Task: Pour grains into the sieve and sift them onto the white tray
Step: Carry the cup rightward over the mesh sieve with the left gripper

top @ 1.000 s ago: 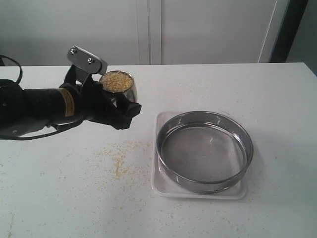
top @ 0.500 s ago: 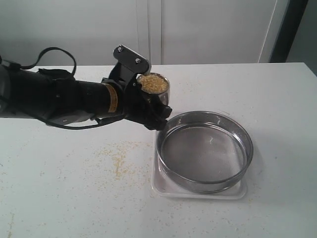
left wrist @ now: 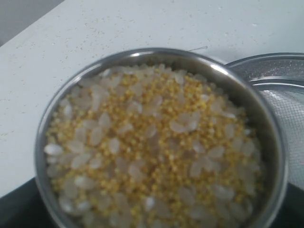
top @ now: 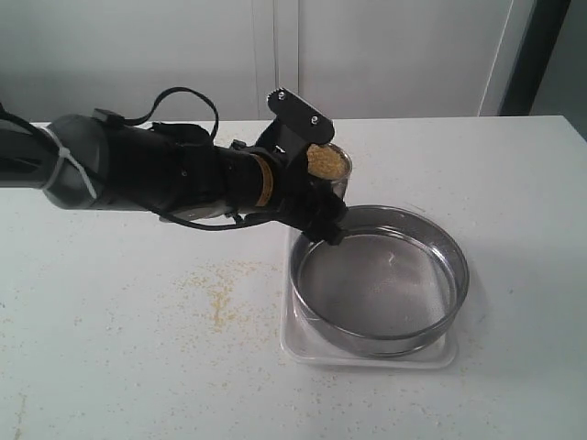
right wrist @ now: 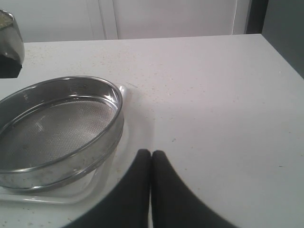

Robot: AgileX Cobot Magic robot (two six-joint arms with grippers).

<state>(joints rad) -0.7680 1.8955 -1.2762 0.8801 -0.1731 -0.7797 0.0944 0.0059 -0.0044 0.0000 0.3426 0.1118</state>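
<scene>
A small steel cup heaped with the yellow and whitish grains is held in my left gripper, which is shut on it. The cup hangs just over the back-left rim of the sieve. The sieve's mesh is bare, and it rests on the white tray. In the left wrist view the grains fill the cup, with the sieve just beyond. My right gripper is shut on nothing, well above the table beside the sieve and the tray; the exterior view does not show it.
Spilled grains are scattered on the white table left of the tray. The left arm's dark body stretches across the table's left half. A pale wall stands behind the table.
My left arm has carried the full cup rightward from the table's left side to the sieve's back-left rim. The sieve and the tray have stayed put.
</scene>
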